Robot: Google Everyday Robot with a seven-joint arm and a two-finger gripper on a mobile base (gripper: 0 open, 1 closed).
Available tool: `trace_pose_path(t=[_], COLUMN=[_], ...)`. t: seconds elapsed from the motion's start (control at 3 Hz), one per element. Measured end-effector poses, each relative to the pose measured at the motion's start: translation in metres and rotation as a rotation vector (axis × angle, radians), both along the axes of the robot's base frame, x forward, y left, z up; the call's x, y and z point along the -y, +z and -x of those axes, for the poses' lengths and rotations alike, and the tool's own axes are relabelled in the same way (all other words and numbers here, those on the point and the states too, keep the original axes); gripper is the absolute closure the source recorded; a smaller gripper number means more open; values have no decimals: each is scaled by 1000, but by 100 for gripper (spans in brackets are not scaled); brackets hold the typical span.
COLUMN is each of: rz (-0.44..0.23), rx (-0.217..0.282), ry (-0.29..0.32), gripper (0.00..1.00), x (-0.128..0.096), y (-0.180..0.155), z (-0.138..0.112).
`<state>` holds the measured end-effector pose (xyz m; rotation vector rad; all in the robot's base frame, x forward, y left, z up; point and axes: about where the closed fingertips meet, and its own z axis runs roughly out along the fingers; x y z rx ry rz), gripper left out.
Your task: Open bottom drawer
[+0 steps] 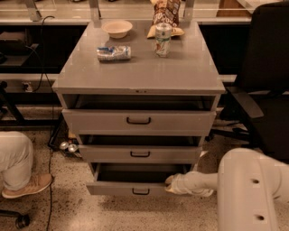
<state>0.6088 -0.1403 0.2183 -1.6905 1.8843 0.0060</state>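
The bottom drawer (117, 188) is the lowest of three grey drawers in the cabinet. It is pulled out a little farther than the middle drawer (140, 154), and its dark inside shows. Its small black loop handle (141, 191) is at the front centre. My gripper (172, 183) is at the drawer's top front edge, right of the handle, on the end of my white arm (246, 189), which comes in from the lower right.
The top drawer (138, 121) is slightly open. On the cabinet top stand a bowl (117, 28), a lying can (114, 53), an upright can (163, 39) and a snack bag (165, 13). A person's leg and shoe (22, 182) are at left. A black chair (266, 90) is at right.
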Motion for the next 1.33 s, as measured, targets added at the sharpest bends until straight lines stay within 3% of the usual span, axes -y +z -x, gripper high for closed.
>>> trace_pose_path(t=[0.33,0.67,1.33], rz=[-34,-19,-11], rx=[47,38,38], ry=[-215,-197,-165], gripper=[100,97,50], x=[16,15,11], y=[57,45,38], z=[13,26,26])
